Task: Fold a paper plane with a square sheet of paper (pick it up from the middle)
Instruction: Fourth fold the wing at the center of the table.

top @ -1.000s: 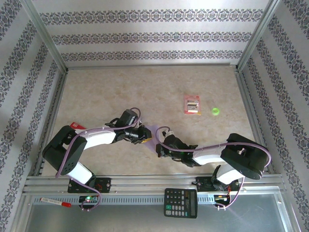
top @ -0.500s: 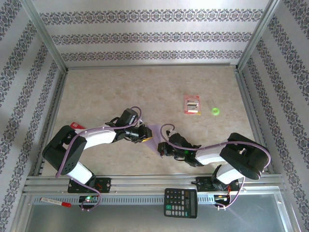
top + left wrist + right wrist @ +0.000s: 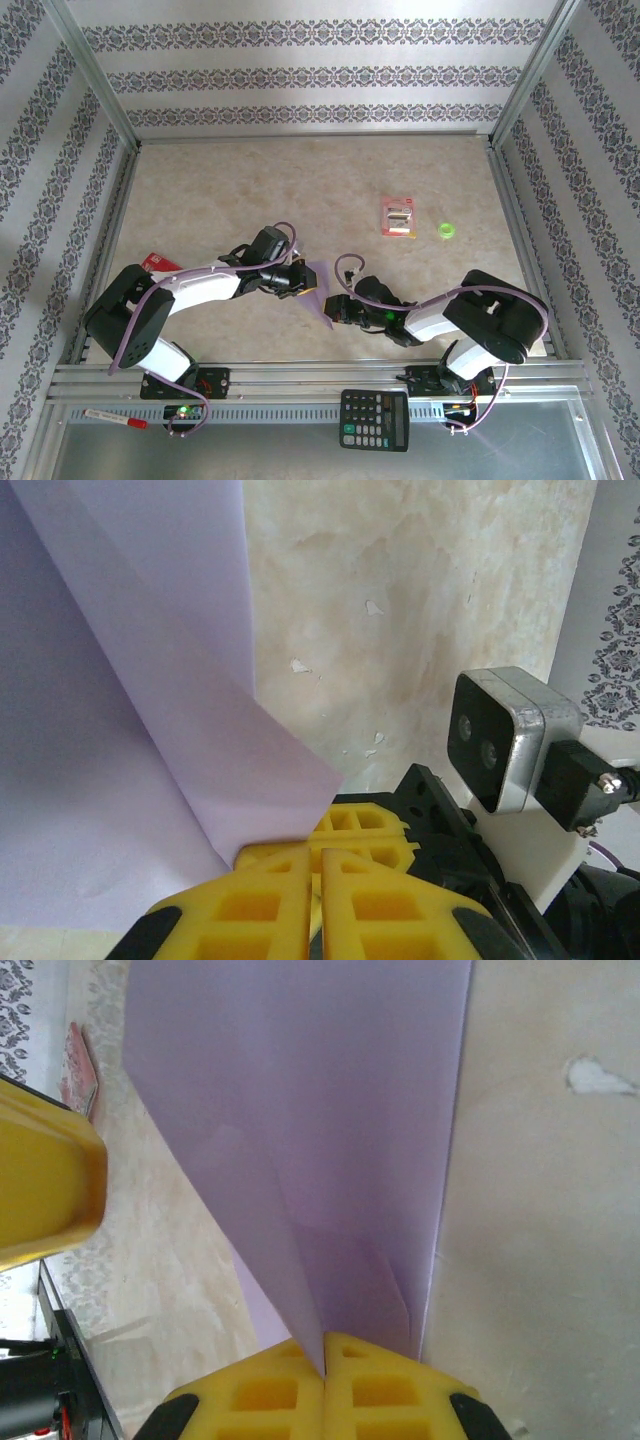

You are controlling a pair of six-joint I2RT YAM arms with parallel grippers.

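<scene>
The square sheet of paper (image 3: pixel 318 283), pale lavender and partly folded, lies between my two grippers at the near middle of the table. My left gripper (image 3: pixel 303 281) is at its left edge. In the left wrist view its yellow jaws (image 3: pixel 317 865) are shut, with no paper between them. My right gripper (image 3: pixel 338 309) is at the paper's near right corner. In the right wrist view its jaws (image 3: pixel 324 1345) are shut on an upright fold of the paper (image 3: pixel 330 1110). The two grippers almost touch.
A red-and-white packet (image 3: pixel 399 216) and a small green ring (image 3: pixel 446 231) lie at the right of the table. A red item (image 3: pixel 160 263) sits by the left arm. A calculator (image 3: pixel 374 419) and a marker (image 3: pixel 115 417) rest on the near rail.
My left gripper has edged right toward the right gripper. The paper between them has bunched up into a narrower, more upright shape. The right arm's elbow has shifted slightly.
</scene>
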